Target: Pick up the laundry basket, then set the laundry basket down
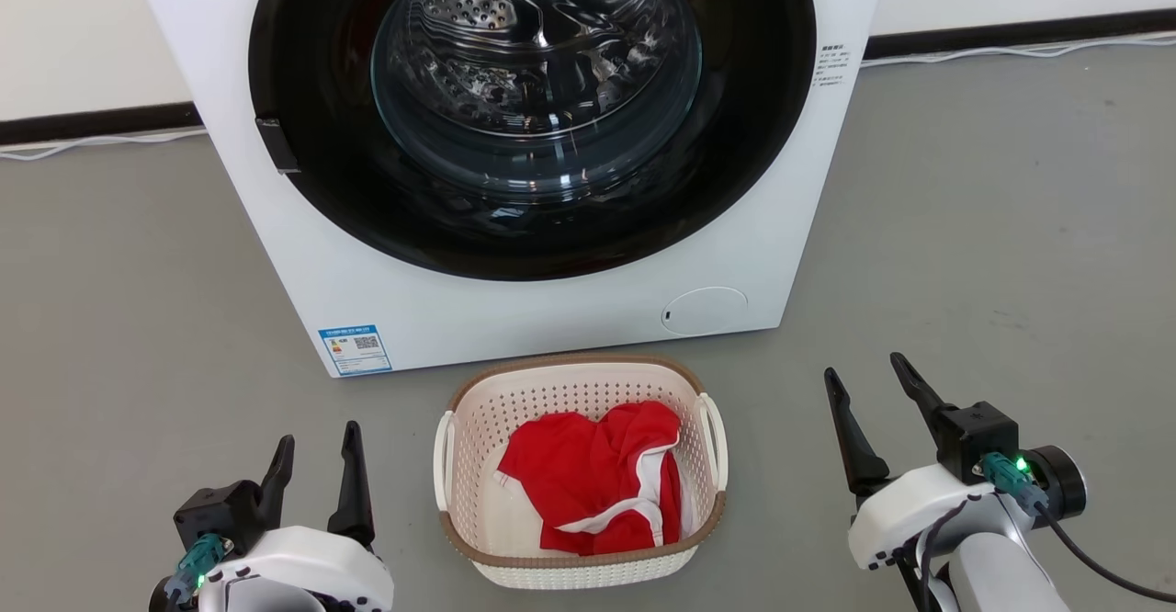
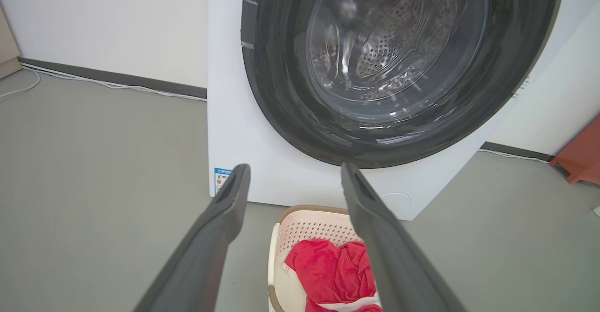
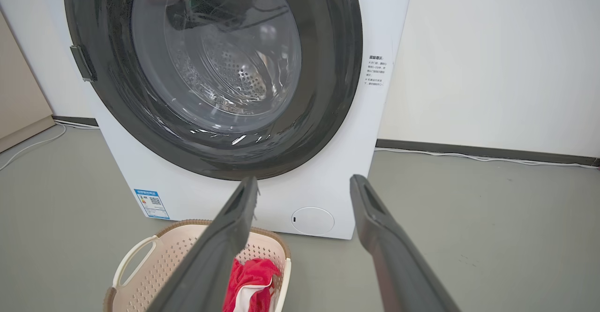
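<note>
Flanking the laundry basket (image 1: 551, 401) on the near part of the floor (image 1: 965, 226), the left gripper (image 1: 319, 437) and the right gripper (image 1: 865, 368) were seen with fingers spread apart and nothing held between them, each set apart from the basket's white side handles (image 1: 443, 460). The basket was stood upright on the floor between them, just before the foot of the washing machine (image 1: 514, 309), with a red-and-white garment (image 1: 597, 479) heaped inside. Such a layout would be matched equally by a basket awaiting a grasp and by one already put down and released. Should it be raised, trouble was judged likeliest from an uneven hold: with one handle taken higher than the other, the light basket could be tipped and the garment spilled. The thin loops might also be slipped off the long fingers. Farther on, the machine's glass door (image 1: 537, 70) could be struck if the load were swung forward.
</note>
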`<state>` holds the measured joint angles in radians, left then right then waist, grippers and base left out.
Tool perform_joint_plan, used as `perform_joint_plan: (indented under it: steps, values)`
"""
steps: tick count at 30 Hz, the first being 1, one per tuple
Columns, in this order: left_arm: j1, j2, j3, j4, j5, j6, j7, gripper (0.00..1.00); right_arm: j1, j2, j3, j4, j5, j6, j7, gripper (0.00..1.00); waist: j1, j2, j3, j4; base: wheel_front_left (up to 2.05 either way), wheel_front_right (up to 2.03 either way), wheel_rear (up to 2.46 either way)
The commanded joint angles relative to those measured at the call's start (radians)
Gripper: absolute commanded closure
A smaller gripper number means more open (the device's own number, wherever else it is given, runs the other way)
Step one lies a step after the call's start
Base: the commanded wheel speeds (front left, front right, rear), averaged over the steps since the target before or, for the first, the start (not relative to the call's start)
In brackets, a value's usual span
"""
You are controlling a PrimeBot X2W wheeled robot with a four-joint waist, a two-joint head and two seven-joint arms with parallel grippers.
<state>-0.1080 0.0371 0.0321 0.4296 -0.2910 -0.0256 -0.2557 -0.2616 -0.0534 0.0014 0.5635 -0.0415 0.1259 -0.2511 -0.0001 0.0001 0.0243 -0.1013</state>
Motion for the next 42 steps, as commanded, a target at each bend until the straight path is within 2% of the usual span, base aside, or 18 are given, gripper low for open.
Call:
perform_joint_plan:
  steps: [1, 11, 12, 18, 26, 30, 42]
  values:
    - [-0.008, 0.013, 0.024, -0.024, -0.007, 0.012, -0.006, 0.00, -0.005, 0.003, 0.020, -0.022, 0.003, 0.005, -0.011, 0.00, 0.0001, -0.0001, -0.004, -0.001, 0.00, 0.00, 0.00]
    - [-0.006, 0.013, 0.014, -0.021, -0.018, 0.022, -0.006, 0.00, -0.003, 0.003, 0.018, -0.019, -0.002, 0.005, -0.011, 0.00, 0.0001, -0.0001, -0.018, 0.003, 0.00, 0.00, 0.00]
    - [0.000, 0.000, -0.010, 0.001, -0.012, 0.016, 0.000, 1.00, 0.000, 0.000, -0.002, 0.001, 0.000, 0.000, 0.000, 1.00, 0.0001, -0.0001, -0.018, 0.003, 0.00, 0.00, 0.00]
    - [0.046, -0.010, -0.009, 0.073, -0.012, 0.016, 0.001, 1.00, 0.070, 0.008, 0.001, 0.068, 0.000, 0.000, 0.002, 1.00, 0.0001, -0.0001, -0.019, 0.003, 0.00, 0.00, 0.00]
    - [0.043, -0.008, -0.001, 0.061, -0.085, 0.010, 0.024, 1.00, 0.071, 0.008, -0.011, 0.051, 0.091, 0.000, 0.028, 1.00, 0.0023, -0.0001, -0.022, 0.009, 0.00, 0.00, 0.00]
    - [0.042, -0.008, 0.000, 0.052, -0.127, 0.006, 0.034, 1.00, 0.076, 0.007, -0.012, 0.037, 0.145, 0.000, 0.037, 1.00, 0.0002, -0.0001, -0.020, 0.012, 0.00, 0.00, 0.00]
    - [0.038, -0.005, 0.008, 0.027, -0.252, -0.006, 0.068, 1.00, 0.085, 0.007, -0.020, -0.003, 0.303, 0.001, 0.069, 1.00, 0.0001, -0.0001, -0.019, 0.021, 0.00, 0.00, 0.00]
